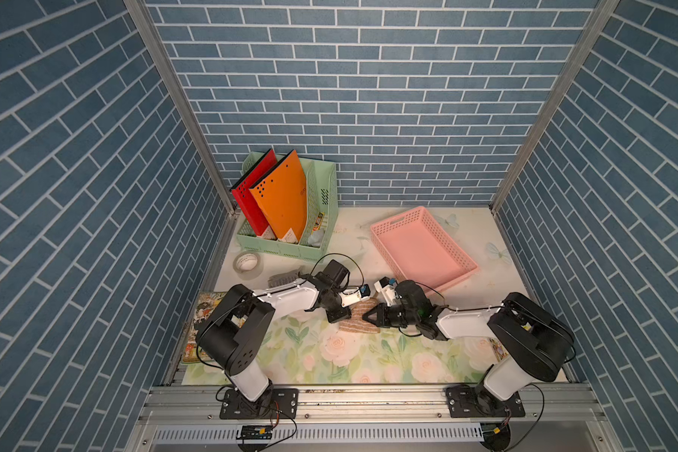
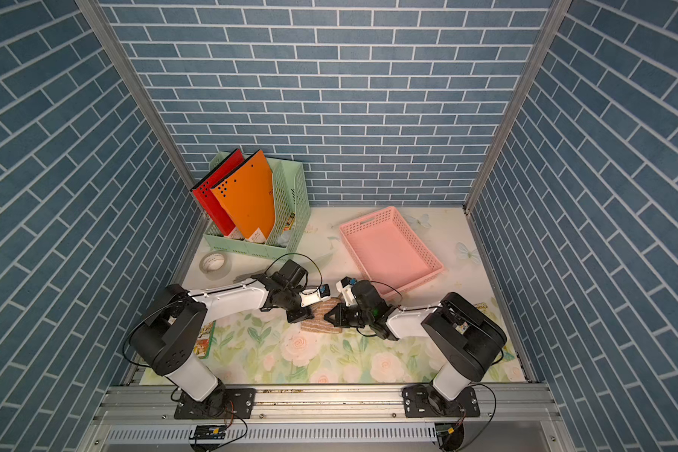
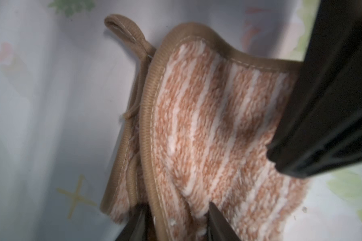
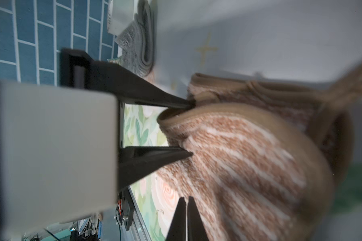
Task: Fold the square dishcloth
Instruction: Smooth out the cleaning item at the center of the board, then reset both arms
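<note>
The tan-bound, orange-and-white striped terry dishcloth lies doubled at the floral mat's centre, running roughly twelve-to-six, its nine-o'clock hem between the left gripper's part-open fingers, the clenched right gripper at its three-o'clock edge.

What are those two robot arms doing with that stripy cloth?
They are folding the cloth on the flowery table. The left fingers stand part open around its bunched-up edge, and one layer is curled over the other. The right fingers are shut, close to the cloth, with nothing between them.
</note>
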